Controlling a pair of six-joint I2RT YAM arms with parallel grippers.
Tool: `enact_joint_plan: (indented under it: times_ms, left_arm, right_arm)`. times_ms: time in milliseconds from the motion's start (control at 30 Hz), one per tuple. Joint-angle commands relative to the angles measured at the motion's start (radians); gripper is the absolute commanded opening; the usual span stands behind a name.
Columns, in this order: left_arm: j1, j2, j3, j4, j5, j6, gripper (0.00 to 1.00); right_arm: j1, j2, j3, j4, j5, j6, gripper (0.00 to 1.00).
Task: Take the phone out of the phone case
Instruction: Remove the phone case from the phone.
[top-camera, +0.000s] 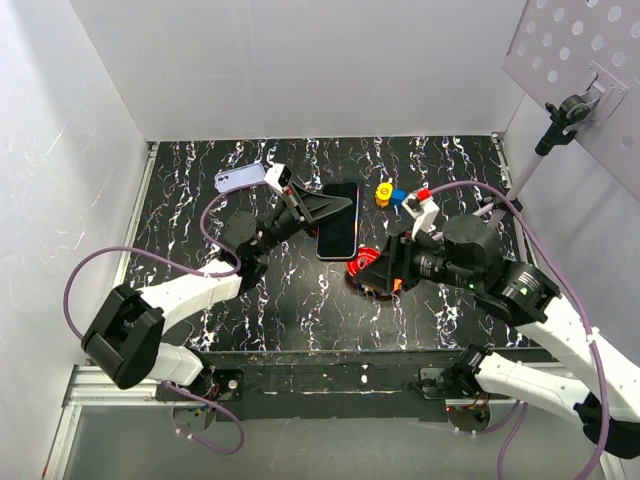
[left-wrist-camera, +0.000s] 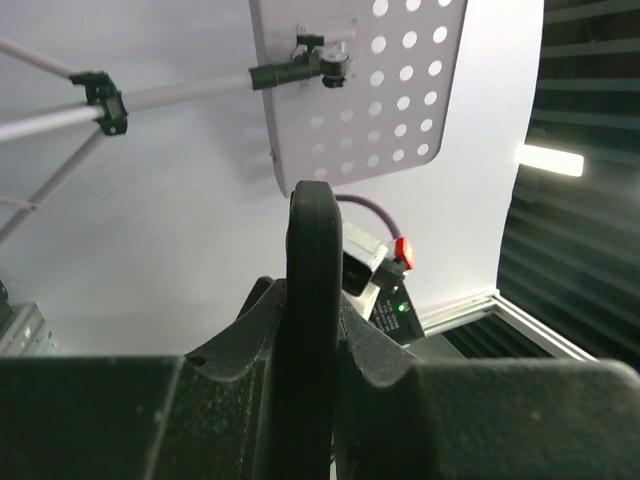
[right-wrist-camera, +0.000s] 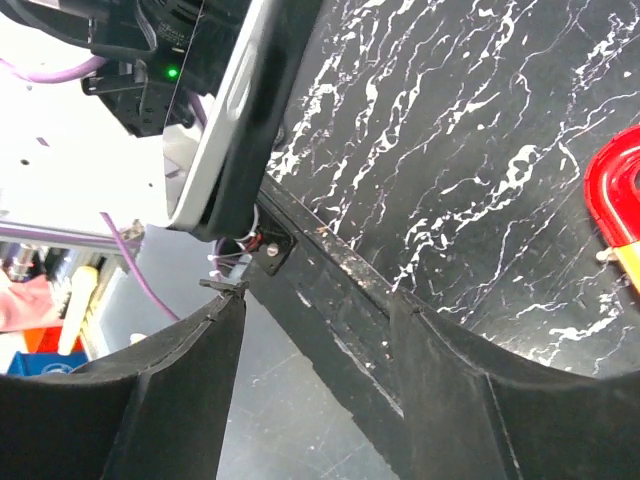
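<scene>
Currently, I read the left gripper (top-camera: 340, 204) as pinched on the phone case (left-wrist-camera: 314, 260). The left wrist view shows the black case edge-on, with a finger (left-wrist-camera: 372, 345) pressed against each side. The phone (top-camera: 338, 232) is seated in the case, dark face up in the top view, above the centre of the marbled table (top-camera: 300, 310). I cannot tell whether its lower end touches the table.

The right gripper (right-wrist-camera: 318, 305) is spread, with nothing between its fingers (right-wrist-camera: 180, 400). In the right wrist view the cased phone appears tilted at upper left, apart from those fingers. In the top view this gripper hangs over a red ring (top-camera: 362, 266) that lies just below the phone, toward the arm bases. I cannot tell whether it touches the ring.

Other items on the table:
- A lilac flat item (top-camera: 240, 178) lies near the far left edge, beside the left wrist.
- A yellow block (top-camera: 383, 193) and a blue block (top-camera: 398, 197) sit side by side right of the phone.

A perforated panel (top-camera: 570, 60) is mounted on a stand at upper right.
</scene>
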Motion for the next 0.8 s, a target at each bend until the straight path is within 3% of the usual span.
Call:
enact_joint_plan:
  times_ms: [0,133,200,433,600,767]
  left_arm:
    - [0.016,-0.098,0.007,-0.038,-0.084,0.080,0.00]
    - [0.019,-0.092,0.017,-0.049,-0.067,0.091,0.00]
    - [0.019,-0.098,0.015,-0.055,-0.068,0.091,0.00]
    - [0.019,-0.119,0.018,-0.080,-0.067,0.102,0.00]
    - [0.020,-0.121,0.020,-0.067,-0.067,0.093,0.00]
    - [0.020,-0.110,0.026,-0.052,-0.061,0.077,0.00]
  right_arm:
    - [-0.011,-0.075,-0.009,0.081,-0.065,0.079,0.66]
    - [-0.019,-0.044,0.040,0.155,-0.105,0.195,0.39]
    - [-0.028,-0.023,0.068,0.189,-0.136,0.237,0.34]
    - [-0.073,0.005,0.080,0.264,-0.177,0.321,0.34]
    - [-0.080,-0.008,0.065,0.250,-0.148,0.314,0.44]
    - [-0.091,0.005,0.036,0.273,-0.165,0.321,0.45]
